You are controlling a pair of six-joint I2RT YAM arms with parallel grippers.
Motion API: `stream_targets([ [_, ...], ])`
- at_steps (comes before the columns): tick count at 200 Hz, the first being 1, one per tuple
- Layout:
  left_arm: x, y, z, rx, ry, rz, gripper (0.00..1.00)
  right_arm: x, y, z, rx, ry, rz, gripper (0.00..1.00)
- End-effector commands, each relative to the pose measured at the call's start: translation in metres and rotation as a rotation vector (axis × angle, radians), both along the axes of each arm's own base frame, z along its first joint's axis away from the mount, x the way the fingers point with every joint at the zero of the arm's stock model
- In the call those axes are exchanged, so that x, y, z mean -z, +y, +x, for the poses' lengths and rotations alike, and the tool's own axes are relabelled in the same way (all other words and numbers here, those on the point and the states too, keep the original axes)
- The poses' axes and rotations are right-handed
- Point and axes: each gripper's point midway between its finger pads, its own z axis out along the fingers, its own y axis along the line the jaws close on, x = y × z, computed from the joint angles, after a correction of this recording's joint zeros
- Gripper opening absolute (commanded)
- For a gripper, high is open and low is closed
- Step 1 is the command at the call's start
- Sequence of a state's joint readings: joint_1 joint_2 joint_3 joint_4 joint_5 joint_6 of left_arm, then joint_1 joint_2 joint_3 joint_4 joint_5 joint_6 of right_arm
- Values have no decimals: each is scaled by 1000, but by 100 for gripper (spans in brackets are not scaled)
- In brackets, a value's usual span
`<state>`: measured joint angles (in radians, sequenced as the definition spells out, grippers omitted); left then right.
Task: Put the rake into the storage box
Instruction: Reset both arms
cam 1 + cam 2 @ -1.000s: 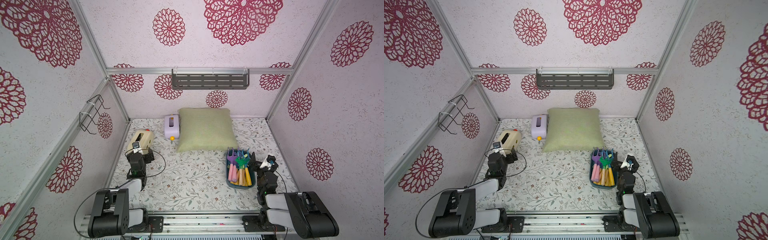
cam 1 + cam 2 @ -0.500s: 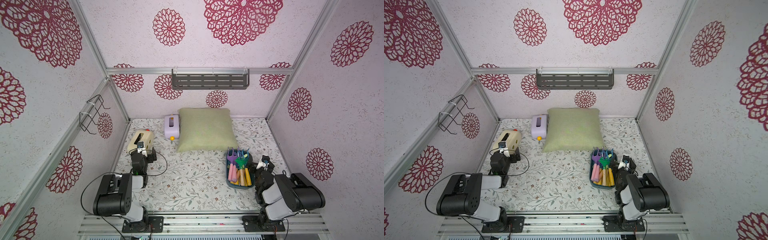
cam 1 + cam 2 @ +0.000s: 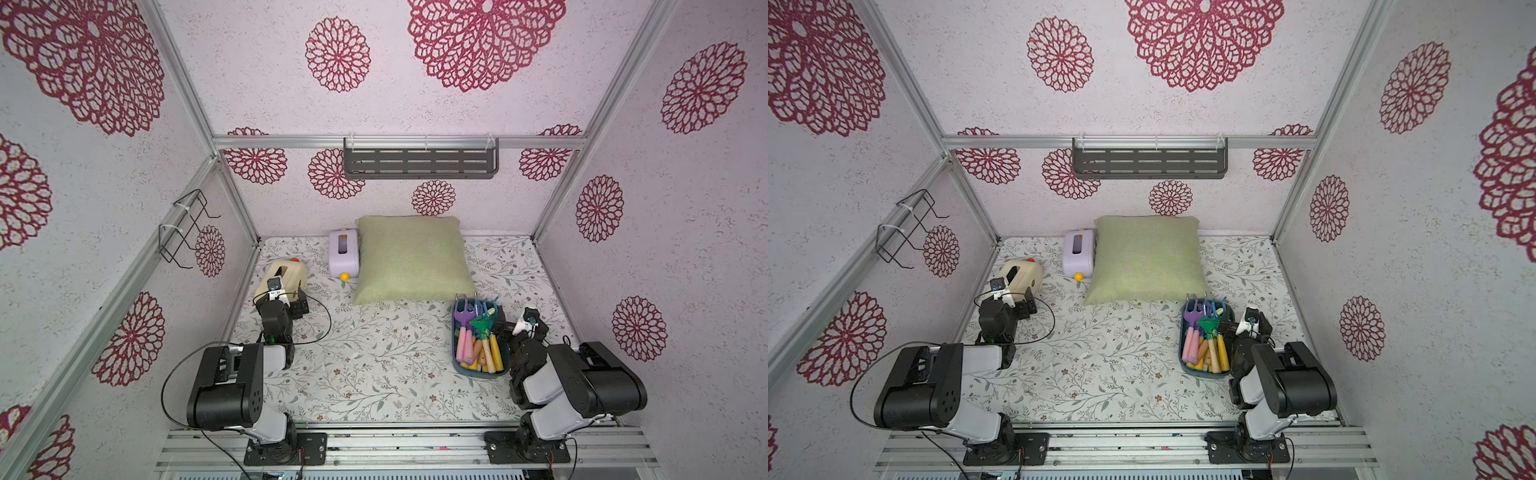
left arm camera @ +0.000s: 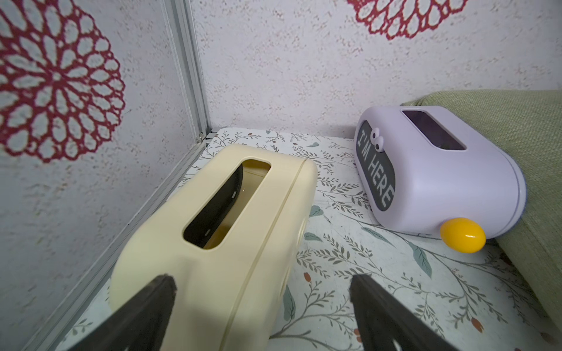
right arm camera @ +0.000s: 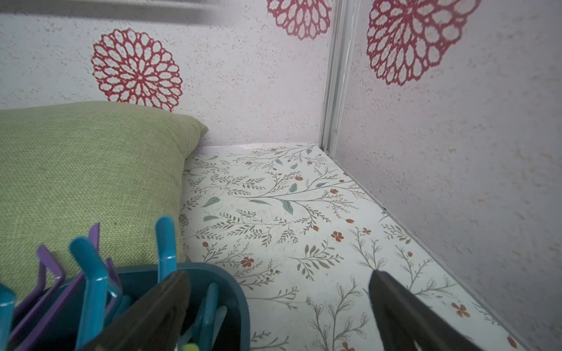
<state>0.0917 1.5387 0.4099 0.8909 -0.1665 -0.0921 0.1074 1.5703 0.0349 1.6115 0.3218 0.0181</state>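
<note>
The storage box (image 3: 478, 375) is sitting on the right side of the table, just beside the near corner of the cushion (image 3: 411, 257). It is holding a bundle of toy tools, handles toward the robot and heads poking over the far rim. Two of them are tined, a purple rake (image 3: 462, 309) and a blue rake (image 5: 165, 243). Whichever one the task means, it is already lying inside the box, so I am judging the placing done and the clearing-away to be the step in hand. The right gripper (image 5: 277, 275) is hanging spread wide and empty just beside the box, one finger looking over its corner. Backing off well is looking like a matter of going straight back and up rather than sideways, since the raised tines and the light tub are looking easy to snag or shove. The left gripper (image 4: 261, 278) is gaping wide and empty too, close by the cream box (image 4: 231, 212) — whether it is touching I cannot tell
</note>
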Motion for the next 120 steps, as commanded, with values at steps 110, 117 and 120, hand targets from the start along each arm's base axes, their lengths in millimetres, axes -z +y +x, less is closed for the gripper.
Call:
stream_targets([
  [110, 4, 6, 0, -23, 16, -9, 98, -23, -2, 6, 12, -80, 2, 99],
  [117, 4, 6, 0, -21, 17, -10, 97, -23, -2, 4, 11, -86, 2, 99],
  [120, 4, 6, 0, -22, 16, -9, 97, -24, -2, 4, 10, -89, 2, 99],
])
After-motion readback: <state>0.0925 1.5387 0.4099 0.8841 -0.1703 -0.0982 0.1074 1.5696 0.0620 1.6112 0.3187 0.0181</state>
